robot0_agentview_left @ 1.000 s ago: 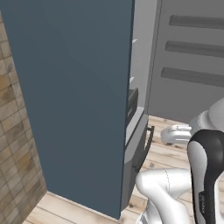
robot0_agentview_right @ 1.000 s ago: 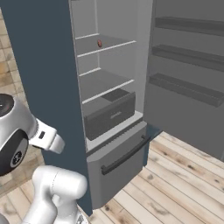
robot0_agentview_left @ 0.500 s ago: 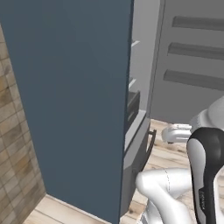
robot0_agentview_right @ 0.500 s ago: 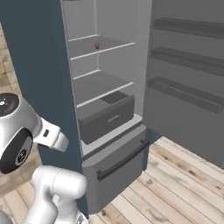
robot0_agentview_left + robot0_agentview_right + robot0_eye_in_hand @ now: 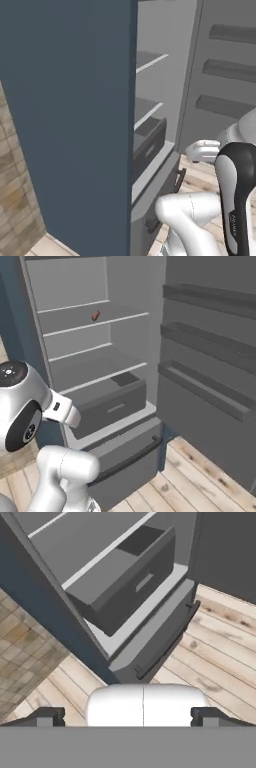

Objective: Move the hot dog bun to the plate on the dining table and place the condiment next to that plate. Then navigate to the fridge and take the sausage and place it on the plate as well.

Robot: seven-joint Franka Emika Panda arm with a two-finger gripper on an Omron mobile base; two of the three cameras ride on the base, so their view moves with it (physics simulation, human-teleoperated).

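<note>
Standing open, the tall dark blue fridge (image 5: 100, 366) shows white shelves, and the small reddish-brown sausage (image 5: 95, 316) lies alone on an upper one. Lower down, a dark grey drawer (image 5: 112, 406) juts out. The gripper (image 5: 128, 714) spreads wide, holding nothing.

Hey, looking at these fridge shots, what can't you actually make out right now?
- The sausage: in the right base view a tiny reddish speck on an upper shelf; shape and exact lie too small to tell.
- The fridge: in the left base view its dark blue side wall hides most of the shelves.
- The drawer: contents hidden by its front.
</note>
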